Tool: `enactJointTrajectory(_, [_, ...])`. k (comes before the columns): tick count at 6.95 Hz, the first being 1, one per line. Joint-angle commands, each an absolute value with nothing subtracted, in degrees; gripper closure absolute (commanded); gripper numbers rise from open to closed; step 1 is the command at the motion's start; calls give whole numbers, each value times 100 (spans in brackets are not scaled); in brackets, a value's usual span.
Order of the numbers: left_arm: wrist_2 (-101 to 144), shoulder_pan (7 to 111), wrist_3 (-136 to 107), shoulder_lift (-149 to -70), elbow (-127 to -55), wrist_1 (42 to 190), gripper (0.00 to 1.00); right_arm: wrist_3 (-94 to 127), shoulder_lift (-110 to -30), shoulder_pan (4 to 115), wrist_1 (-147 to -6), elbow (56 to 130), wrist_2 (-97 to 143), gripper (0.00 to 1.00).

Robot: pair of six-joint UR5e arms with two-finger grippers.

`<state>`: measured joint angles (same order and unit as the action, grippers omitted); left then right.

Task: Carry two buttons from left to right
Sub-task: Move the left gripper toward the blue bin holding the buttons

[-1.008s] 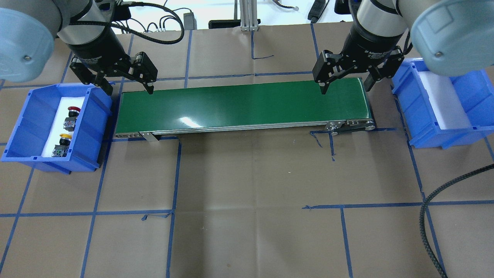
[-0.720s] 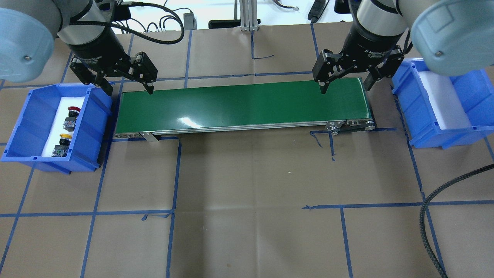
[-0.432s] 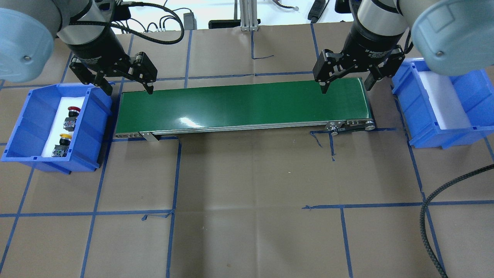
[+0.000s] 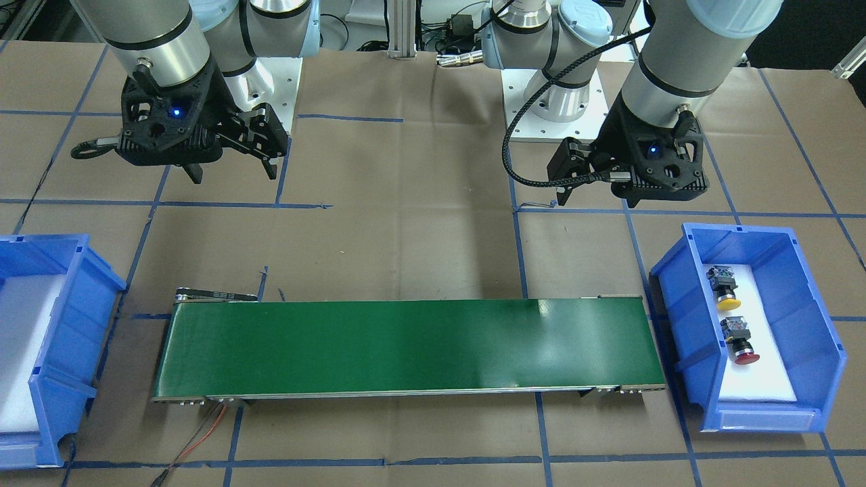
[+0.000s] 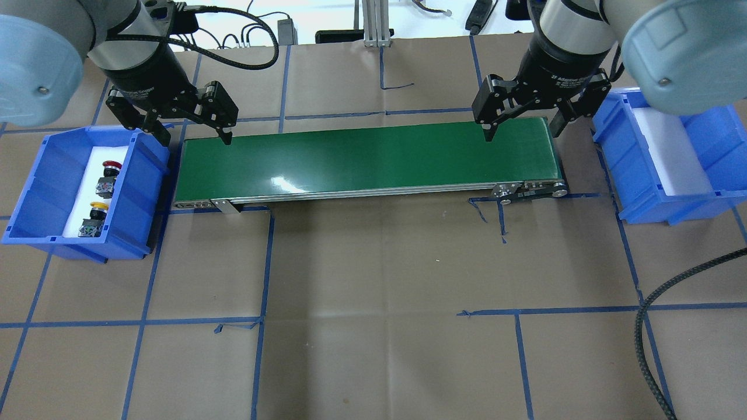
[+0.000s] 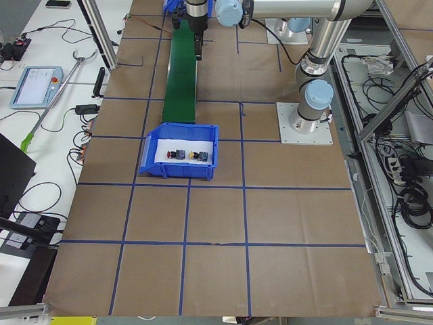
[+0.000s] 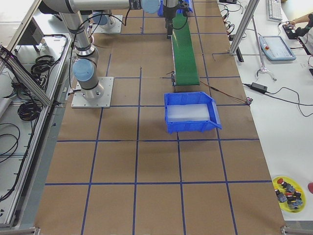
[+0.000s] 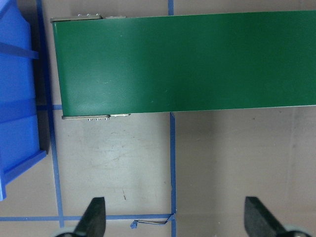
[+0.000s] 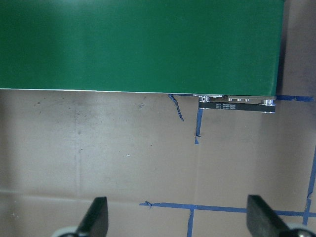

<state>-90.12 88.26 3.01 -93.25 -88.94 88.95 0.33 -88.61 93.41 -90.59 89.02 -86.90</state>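
Overhead exterior: the left gripper [image 5: 196, 139] hangs empty, fingers spread wide, over one end of the green conveyor [image 5: 367, 157]. The red button [image 5: 109, 168] and the yellow button [image 5: 98, 207] lie in the blue bin [image 5: 35, 192] just off its outer side. The right gripper [image 5: 521, 135], likewise spread and empty, hovers over the opposite end.

Green belt [image 5: 367, 157], red button [image 5: 108, 175], yellow button [image 5: 94, 218]
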Motion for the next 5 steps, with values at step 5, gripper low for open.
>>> enactJointTrajectory(5, [-9017, 7475, 1657, -9369, -8930, 8842, 0, 35, -8868, 9334, -9044, 8895, -8745, 0])
